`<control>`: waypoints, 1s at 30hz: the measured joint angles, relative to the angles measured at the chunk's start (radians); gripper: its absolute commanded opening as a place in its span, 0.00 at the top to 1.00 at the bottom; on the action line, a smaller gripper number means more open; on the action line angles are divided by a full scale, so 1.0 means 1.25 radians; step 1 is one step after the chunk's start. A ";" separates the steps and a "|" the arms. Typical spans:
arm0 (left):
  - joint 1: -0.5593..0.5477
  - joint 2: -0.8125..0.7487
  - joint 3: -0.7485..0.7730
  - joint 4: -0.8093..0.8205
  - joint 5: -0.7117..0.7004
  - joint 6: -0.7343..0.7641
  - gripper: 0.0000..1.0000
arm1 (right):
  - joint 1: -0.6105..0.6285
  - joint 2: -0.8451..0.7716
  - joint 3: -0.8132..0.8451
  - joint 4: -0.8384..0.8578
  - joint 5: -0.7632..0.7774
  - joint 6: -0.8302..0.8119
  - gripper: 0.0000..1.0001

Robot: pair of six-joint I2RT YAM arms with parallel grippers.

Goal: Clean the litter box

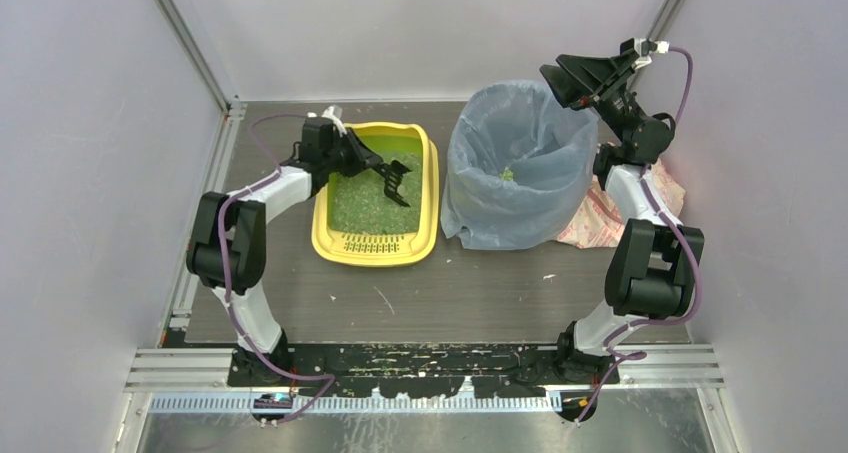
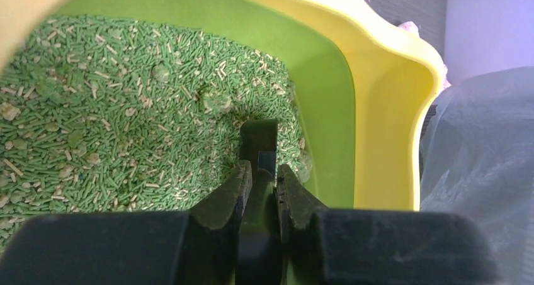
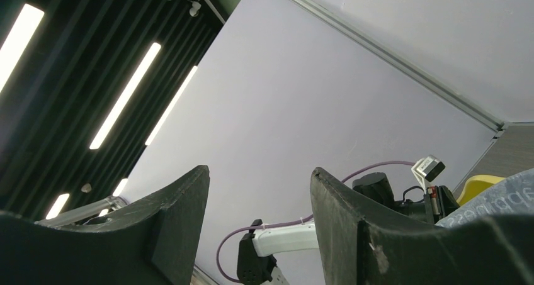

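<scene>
The yellow litter box (image 1: 340, 241) lies left of centre, green litter (image 1: 365, 201) inside, its slotted grate (image 1: 377, 243) at the near end. My left gripper (image 1: 372, 163) is shut on the handle of the black slotted scoop (image 1: 397, 181), whose head rests in the litter near the right wall. In the left wrist view the scoop handle (image 2: 259, 143) runs between my fingers (image 2: 228, 194) into the litter (image 2: 113, 109), beside the box's yellow wall (image 2: 384, 128). My right gripper (image 1: 560, 78) is open and empty, raised above the bin's far right rim, pointing up at the wall.
A tall bin lined with a blue translucent bag (image 1: 515, 168) stands right of the litter box, a green clump at its bottom (image 1: 507, 174). A pink patterned cloth (image 1: 600, 213) lies beside the bin to the right. Grey walls close in on three sides.
</scene>
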 measured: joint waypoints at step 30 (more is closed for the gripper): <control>0.171 -0.047 -0.099 0.319 0.363 -0.249 1.00 | 0.000 0.000 0.003 0.000 0.000 0.000 0.35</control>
